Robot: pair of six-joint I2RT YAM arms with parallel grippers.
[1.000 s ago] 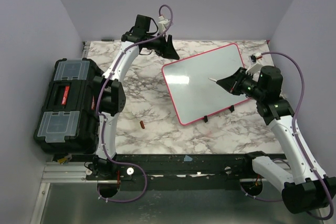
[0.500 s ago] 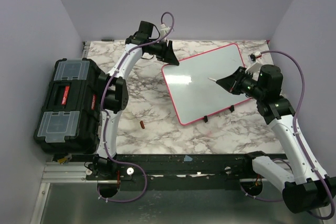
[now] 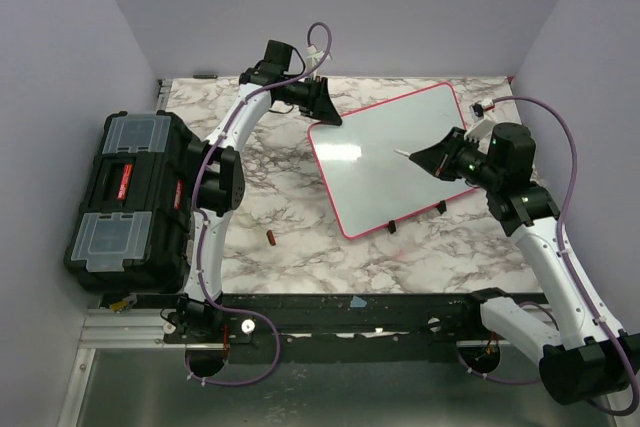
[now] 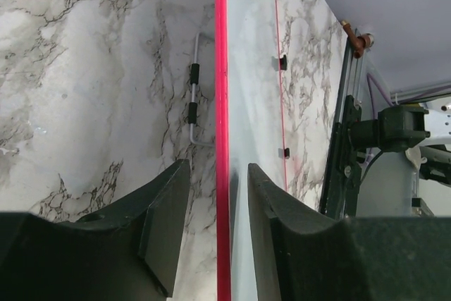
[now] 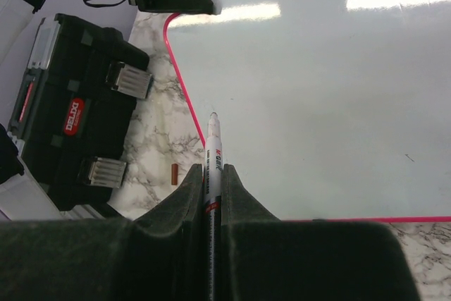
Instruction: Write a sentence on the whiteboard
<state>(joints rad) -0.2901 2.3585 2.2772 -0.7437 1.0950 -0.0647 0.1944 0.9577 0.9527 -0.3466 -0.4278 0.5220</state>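
- The whiteboard (image 3: 392, 165) lies centre-right of the top view.
- Your left gripper (image 3: 327, 111) has its fingers apart, straddling the pink rim at the board's upper-left corner.
- Your right gripper (image 3: 428, 158) clamps a marker (image 5: 213, 147), its tip over the board.

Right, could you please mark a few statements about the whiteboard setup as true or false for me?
1. The whiteboard carries no writing. True.
2. The right gripper is shut on a marker. True.
3. The left gripper hovers above the toolbox. False: it is open at the whiteboard's edge, with one finger on each side of the pink rim.
4. The toolbox stands to the right of the whiteboard. False: it stands to the left of it.
5. The toolbox lid is raised. False: the lid is closed.
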